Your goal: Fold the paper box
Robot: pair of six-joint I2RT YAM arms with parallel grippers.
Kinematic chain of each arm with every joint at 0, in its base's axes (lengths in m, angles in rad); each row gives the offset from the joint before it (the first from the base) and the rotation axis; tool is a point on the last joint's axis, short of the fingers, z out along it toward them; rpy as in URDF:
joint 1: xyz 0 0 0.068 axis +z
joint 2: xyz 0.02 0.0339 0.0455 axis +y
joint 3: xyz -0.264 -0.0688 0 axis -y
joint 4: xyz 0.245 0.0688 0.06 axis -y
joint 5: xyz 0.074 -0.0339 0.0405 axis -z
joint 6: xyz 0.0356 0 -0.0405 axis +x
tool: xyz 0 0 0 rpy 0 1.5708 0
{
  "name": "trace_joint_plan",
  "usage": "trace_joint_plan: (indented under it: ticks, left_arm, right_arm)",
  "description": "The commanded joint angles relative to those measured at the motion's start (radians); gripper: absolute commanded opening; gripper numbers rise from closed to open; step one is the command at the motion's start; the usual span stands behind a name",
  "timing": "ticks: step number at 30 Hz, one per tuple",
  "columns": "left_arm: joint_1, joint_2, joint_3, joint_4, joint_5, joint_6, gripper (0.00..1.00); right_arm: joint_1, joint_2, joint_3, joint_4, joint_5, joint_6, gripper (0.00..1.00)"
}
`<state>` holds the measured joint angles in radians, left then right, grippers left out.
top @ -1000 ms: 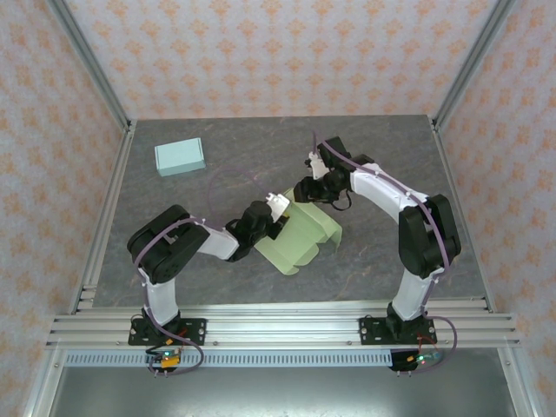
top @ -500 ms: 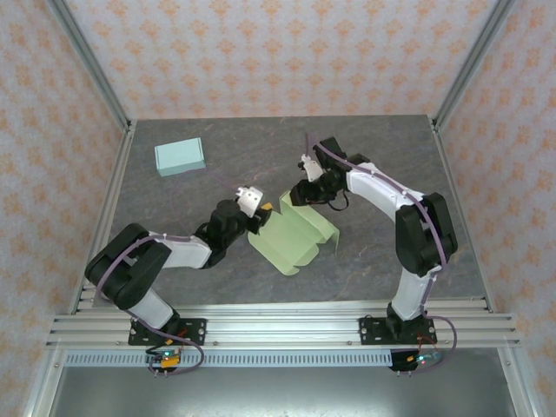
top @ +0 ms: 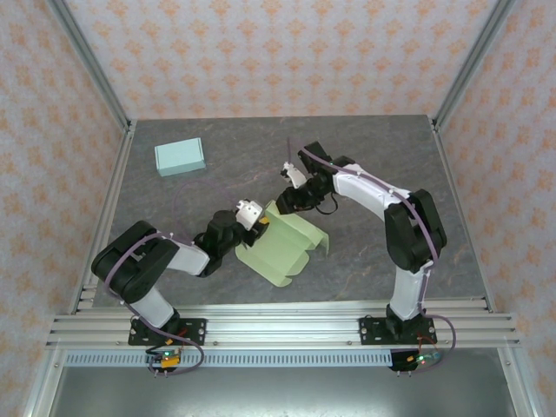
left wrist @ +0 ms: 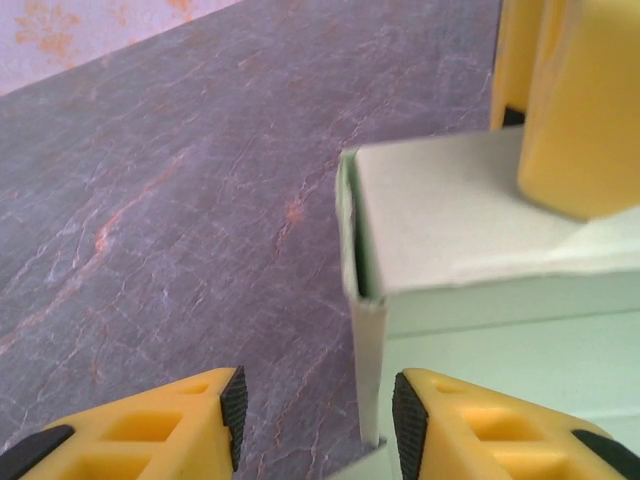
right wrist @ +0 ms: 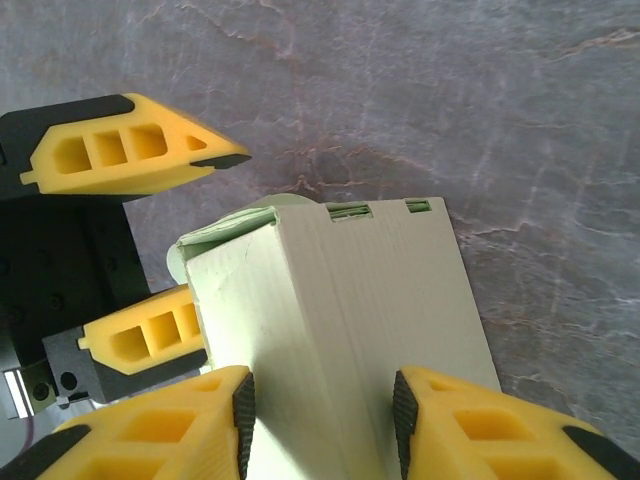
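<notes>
The half-folded pale green paper box (top: pixel 282 245) lies in the middle of the table (top: pixel 382 148), with a blue box (top: pixel 180 156) well apart at the far left. The left gripper (left wrist: pixel 318 412) has its jaws apart around the paper box's corner edge. The right gripper (right wrist: pixel 320 402) straddles a raised panel, but I cannot tell whether it squeezes.

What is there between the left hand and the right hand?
A raised corner of the green paper box lies there; the left hand and right hand flank it. The right wrist view shows this.
</notes>
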<state>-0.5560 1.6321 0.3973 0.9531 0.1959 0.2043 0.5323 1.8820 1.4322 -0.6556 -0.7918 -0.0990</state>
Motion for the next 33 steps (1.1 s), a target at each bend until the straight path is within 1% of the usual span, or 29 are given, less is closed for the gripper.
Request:
trace_joint_plan:
  ticks: [1, 4, 6, 7, 8, 9, 11, 14, 17, 20, 22, 25, 27, 29, 33]
  left_arm:
    - [0.006, 0.030, 0.014, 0.054, 0.029, 0.043, 0.43]
    - [0.005, 0.065, 0.034, 0.056, 0.022, 0.050, 0.41]
    - [0.006, 0.097, 0.048, 0.062, 0.002, 0.061, 0.34]
    - [0.005, 0.111, 0.051, 0.075, -0.022, 0.051, 0.32]
    - [0.005, 0.121, 0.054, 0.078, -0.040, 0.044, 0.29]
    - [0.003, 0.135, 0.050, 0.099, -0.037, 0.044, 0.28]
    - [-0.004, 0.152, 0.046, 0.136, -0.046, 0.032, 0.29]
    - [-0.015, 0.156, 0.052, 0.132, -0.059, 0.035, 0.28]
    - [-0.020, 0.146, 0.038, 0.158, -0.074, 0.028, 0.28]
    - [-0.020, 0.104, -0.020, 0.230, -0.088, 0.031, 0.31]
    - [-0.015, 0.057, -0.056, 0.229, -0.086, 0.062, 0.34]
    - [0.000, 0.000, -0.073, 0.195, -0.044, 0.081, 0.35]
    - [0.009, -0.004, -0.066, 0.177, -0.012, 0.077, 0.34]
    - [0.009, 0.013, -0.074, 0.203, 0.017, 0.088, 0.33]
    - [0.009, 0.028, -0.071, 0.202, 0.033, 0.100, 0.29]
  right_arm:
    - [-0.002, 0.006, 0.011, -0.005, -0.032, -0.007, 0.42]
    - [-0.003, 0.001, 0.008, 0.004, -0.040, 0.000, 0.42]
    - [-0.003, -0.004, 0.006, 0.007, -0.048, 0.004, 0.42]
    - [-0.003, -0.003, 0.004, 0.008, -0.052, 0.003, 0.42]
    - [-0.002, -0.005, 0.003, 0.007, -0.059, 0.004, 0.42]
    - [0.000, -0.006, 0.000, 0.008, -0.065, 0.004, 0.42]
    - [0.009, -0.010, -0.007, 0.008, -0.074, 0.002, 0.42]
    - [0.037, -0.007, -0.014, 0.002, -0.079, -0.010, 0.42]
    - [0.061, 0.007, -0.009, -0.007, -0.055, -0.012, 0.42]
    - [0.063, 0.015, -0.013, -0.008, 0.006, -0.015, 0.41]
    - [0.064, 0.020, -0.005, -0.021, 0.028, -0.027, 0.41]
    - [0.062, 0.035, 0.005, -0.035, 0.034, -0.045, 0.41]
    - [0.062, 0.056, 0.021, -0.059, 0.011, -0.065, 0.40]
    - [0.060, 0.076, 0.038, -0.082, -0.040, -0.086, 0.40]
    - [0.061, 0.070, 0.035, -0.070, -0.106, -0.086, 0.40]
